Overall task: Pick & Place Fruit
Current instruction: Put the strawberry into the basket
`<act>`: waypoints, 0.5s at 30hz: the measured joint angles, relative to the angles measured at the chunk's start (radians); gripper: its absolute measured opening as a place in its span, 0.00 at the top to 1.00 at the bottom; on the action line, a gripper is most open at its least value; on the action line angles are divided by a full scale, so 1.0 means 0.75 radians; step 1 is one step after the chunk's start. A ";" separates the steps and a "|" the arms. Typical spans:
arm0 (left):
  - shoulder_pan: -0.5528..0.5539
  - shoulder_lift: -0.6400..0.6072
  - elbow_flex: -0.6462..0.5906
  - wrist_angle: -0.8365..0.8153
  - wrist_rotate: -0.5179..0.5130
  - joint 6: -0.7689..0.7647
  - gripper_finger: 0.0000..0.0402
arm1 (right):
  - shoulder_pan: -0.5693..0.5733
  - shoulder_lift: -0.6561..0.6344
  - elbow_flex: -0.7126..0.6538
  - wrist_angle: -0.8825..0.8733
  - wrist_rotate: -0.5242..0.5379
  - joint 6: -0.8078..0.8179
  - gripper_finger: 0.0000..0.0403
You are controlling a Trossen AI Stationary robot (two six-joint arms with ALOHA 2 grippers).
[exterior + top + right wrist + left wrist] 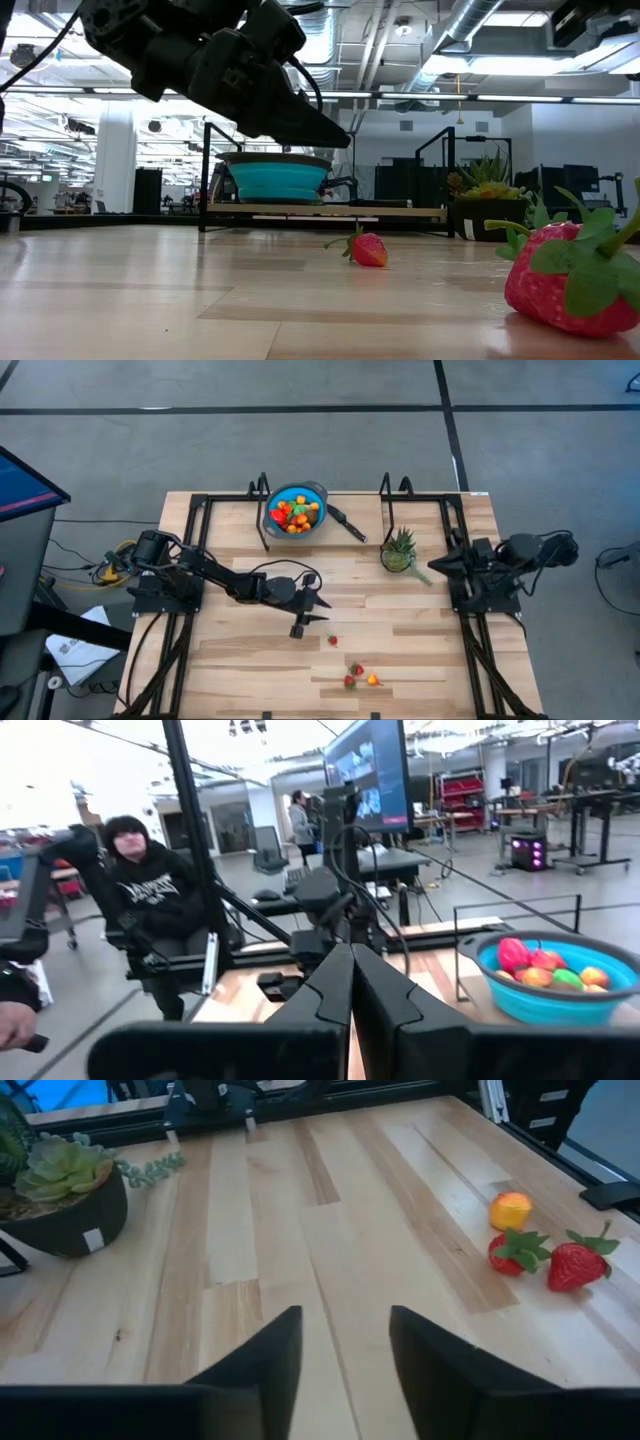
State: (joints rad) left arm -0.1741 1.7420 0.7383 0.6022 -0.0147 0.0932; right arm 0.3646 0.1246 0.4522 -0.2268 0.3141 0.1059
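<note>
Hovering over bare wood, left gripper (345, 1370) gapes, empty.

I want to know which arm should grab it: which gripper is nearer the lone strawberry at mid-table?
Left. The left gripper hovers just beside the lone strawberry, fingers apart. The right gripper waits, shut, far off at the table's right edge by the potted plant.

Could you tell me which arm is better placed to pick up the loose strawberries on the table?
The left. Its gripper hangs over mid-table, fingers parted, near the strawberries. The right gripper is shut, back by its base.
</note>
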 joint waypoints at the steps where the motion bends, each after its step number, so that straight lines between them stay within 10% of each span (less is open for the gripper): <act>1: 0.000 0.000 0.000 -0.001 0.006 -0.009 0.61 | 0.007 -0.012 0.000 0.000 0.000 -0.001 1.00; 15: -0.035 0.000 -0.001 -0.084 0.124 -0.030 0.55 | 0.017 -0.055 0.002 0.043 0.001 -0.036 1.00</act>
State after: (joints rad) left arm -0.2007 1.7417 0.7380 0.5390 0.0783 0.0708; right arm 0.3775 0.0830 0.4534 -0.1942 0.3147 0.0792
